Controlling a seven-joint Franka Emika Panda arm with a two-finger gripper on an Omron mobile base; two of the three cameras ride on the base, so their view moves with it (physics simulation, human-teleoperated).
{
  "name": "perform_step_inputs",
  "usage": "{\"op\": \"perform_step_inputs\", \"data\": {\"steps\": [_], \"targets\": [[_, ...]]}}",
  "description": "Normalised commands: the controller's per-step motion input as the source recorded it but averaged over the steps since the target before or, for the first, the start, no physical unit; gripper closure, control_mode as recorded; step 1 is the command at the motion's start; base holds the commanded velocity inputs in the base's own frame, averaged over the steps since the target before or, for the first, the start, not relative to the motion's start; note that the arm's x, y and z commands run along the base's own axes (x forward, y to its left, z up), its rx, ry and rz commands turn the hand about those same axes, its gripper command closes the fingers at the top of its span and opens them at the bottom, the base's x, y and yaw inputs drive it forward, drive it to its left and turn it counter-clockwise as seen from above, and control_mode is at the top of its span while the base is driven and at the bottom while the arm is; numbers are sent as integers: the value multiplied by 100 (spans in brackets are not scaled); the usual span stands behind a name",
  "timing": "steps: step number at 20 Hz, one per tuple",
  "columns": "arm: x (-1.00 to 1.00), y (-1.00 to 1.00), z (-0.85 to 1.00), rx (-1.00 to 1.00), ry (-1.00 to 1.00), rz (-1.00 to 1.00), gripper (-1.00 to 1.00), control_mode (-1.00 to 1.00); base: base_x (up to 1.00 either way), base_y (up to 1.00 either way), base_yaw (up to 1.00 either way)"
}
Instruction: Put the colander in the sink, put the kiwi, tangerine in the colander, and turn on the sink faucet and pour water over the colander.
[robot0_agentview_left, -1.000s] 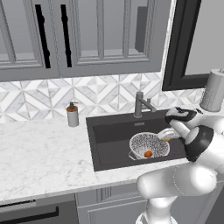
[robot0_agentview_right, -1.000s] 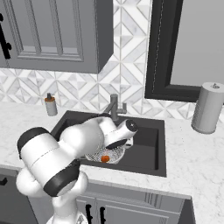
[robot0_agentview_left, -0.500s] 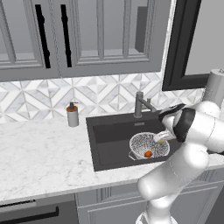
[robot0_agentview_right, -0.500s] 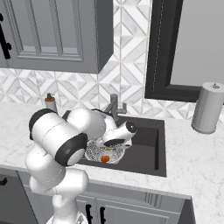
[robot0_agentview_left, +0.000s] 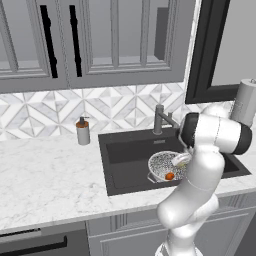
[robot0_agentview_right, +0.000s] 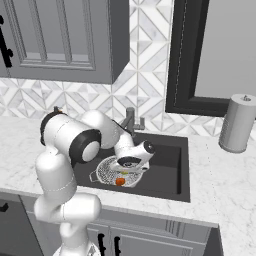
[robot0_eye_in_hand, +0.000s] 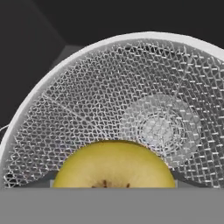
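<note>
Over colander (robot0_eye_in_hand: 131, 87): kiwi (robot0_eye_in_hand: 114, 165) in hand view. In colander: tangerine (robot0_agentview_left: 170, 176) in base views.

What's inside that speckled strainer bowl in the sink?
The colander holds a tangerine. A kiwi sits close under the gripper above its mesh. The arm covers part of the bowl, so anything there is hidden.

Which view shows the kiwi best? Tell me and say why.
The hand view: the kiwi sits large and close at the bottom, its yellow-green face clear against the colander mesh. In the left base view it is a small pale patch by the arm. In the right base view the hand covers most of it.
</note>
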Motion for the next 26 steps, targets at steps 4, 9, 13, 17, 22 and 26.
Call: {"op": "perform_step_inputs", "data": {"steps": [4, 9, 13, 17, 22, 26], "targets": [[3, 1, -26, 0, 5, 3, 100, -100, 0, 0, 0], [6, 1, -17, 0, 2, 3, 100, -100, 0, 0, 0], [0, 17, -5, 0, 0, 3, 100, -100, 0, 0, 0], [-10, 23, 1, 0, 0, 5, -100, -100, 0, 0, 0], [-21, 9, 16, 0, 0, 1, -100, -100, 0, 0, 0], [-21, 0, 36, -4, 0, 0, -100, -100, 0, 0, 0]]}}
